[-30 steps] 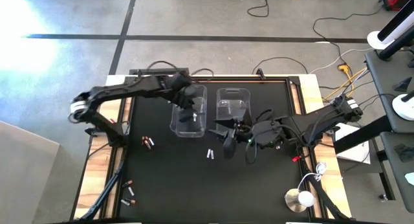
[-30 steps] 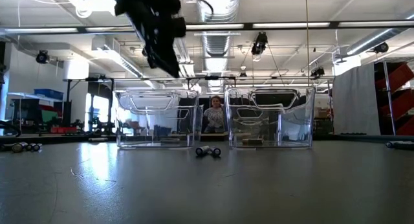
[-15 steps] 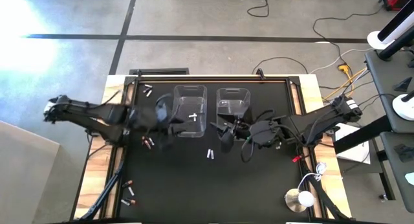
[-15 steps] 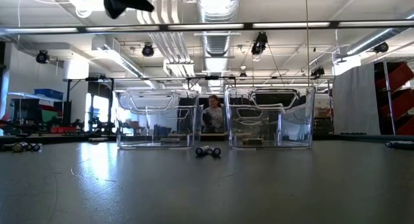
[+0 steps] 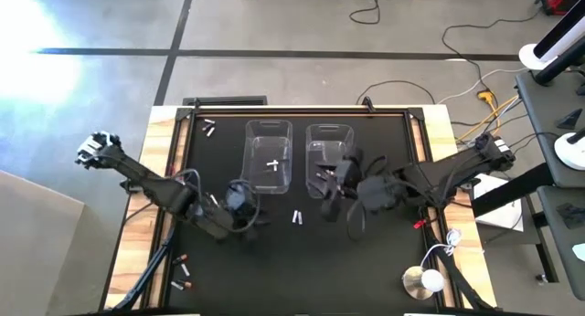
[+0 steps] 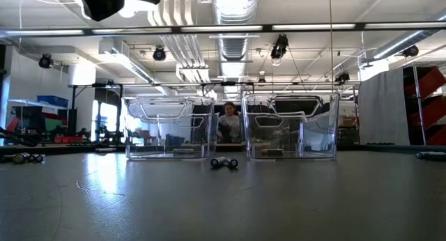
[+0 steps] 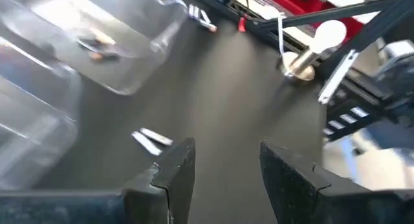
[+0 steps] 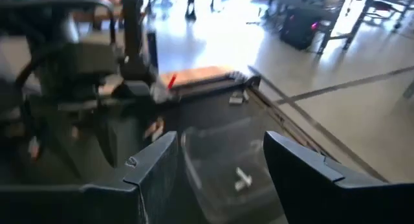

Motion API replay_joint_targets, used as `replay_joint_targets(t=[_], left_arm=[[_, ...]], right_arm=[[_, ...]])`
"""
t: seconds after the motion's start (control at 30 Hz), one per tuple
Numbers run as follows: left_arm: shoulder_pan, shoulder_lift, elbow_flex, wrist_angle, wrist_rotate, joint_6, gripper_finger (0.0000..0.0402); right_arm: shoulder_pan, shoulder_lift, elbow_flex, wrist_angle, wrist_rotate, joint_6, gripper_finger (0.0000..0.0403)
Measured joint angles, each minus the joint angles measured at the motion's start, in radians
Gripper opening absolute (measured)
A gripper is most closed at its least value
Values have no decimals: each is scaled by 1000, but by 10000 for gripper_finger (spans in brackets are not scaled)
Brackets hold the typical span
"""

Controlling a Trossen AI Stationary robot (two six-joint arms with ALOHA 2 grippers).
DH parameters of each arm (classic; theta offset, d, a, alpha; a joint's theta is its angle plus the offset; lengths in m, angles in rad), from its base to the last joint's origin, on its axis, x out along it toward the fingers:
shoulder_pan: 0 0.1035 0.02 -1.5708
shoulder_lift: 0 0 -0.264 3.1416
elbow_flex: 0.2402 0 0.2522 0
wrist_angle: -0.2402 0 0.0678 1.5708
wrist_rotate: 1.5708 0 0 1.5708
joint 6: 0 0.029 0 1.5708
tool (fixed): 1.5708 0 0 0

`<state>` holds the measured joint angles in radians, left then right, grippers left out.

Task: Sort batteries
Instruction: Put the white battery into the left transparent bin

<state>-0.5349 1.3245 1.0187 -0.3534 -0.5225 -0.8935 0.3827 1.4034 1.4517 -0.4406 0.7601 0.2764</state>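
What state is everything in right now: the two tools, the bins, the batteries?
Left tool: open, empty, above the mat.
Right tool: open, empty, by the right bin.
Left bin: upright, two pale batteries inside.
Right bin: upright, contents unclear.
Battery pair: lying loose in front of the bins.
Other batteries: scattered on the mat's left side.

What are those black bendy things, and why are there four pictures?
They are two robot arms at a black table, each ending in a two-finger pincer. One camera looks down from above, one sits low at table height, and one rides on each wrist. The left gripper is open over the table, holding nothing. The right gripper is open too, near the right bin. Two clear plastic bins stand side by side; the left bin already has two silvery batteries inside. More small batteries lie scattered on the table, waiting to be sorted.
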Motion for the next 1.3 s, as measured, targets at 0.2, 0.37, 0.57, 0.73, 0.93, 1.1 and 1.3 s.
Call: replay_joint_targets(t=[0.2,0.37,0.57,0.73,0.93,1.1,1.3], left_arm=[[-67,146,0,31,-106,-242,152],[-88,274,0,33,-148,-291,152],[-83,438,0,144,-198,-295,152],[-83,508,0,176,-366,-302,152],[-57,593,0,191,-525,-229,152],[-30,658,0,317,-460,-193,152],[-12,691,0,406,-442,-213,152]], right_arm=[[84,11,-3,-163,1,89,219],[214,35,-60,-236,16,243,220],[309,39,-161,-256,150,481,221],[349,38,-165,-361,156,557,220],[348,38,-165,-387,161,562,219],[325,38,-165,-384,165,566,219],[311,38,-165,-385,165,627,219]])
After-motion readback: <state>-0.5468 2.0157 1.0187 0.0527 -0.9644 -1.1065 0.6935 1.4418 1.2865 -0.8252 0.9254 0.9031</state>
